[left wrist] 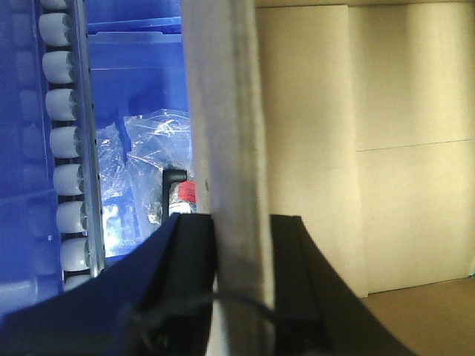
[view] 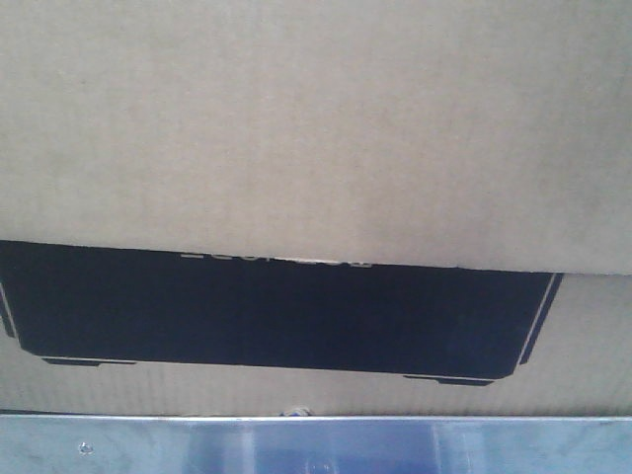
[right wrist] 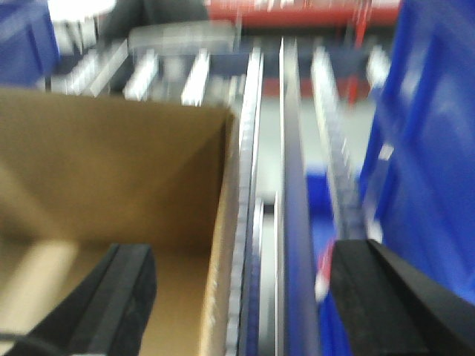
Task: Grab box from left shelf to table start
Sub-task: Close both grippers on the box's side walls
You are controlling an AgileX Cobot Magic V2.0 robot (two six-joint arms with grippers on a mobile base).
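The brown cardboard box (view: 316, 118) fills the front view, its black printed panel (view: 276, 306) low on the near face, just above the left shelf's silvery front rail (view: 316, 444). In the left wrist view my left gripper (left wrist: 243, 245) is shut on the box's upright side wall (left wrist: 223, 111), one finger outside and one finger (left wrist: 293, 252) inside the box. In the blurred right wrist view my right gripper (right wrist: 245, 289) is open and straddles the box's other wall (right wrist: 223, 222), with its left finger (right wrist: 122, 289) inside the box and its right finger (right wrist: 371, 289) outside.
White rollers (left wrist: 63, 133) and a blue bin (left wrist: 133, 74) holding clear plastic bags (left wrist: 141, 170) lie left of the box. On the right, metal rails (right wrist: 286, 148), a roller row (right wrist: 334, 126) and another blue bin (right wrist: 438, 148) stand close beside the box.
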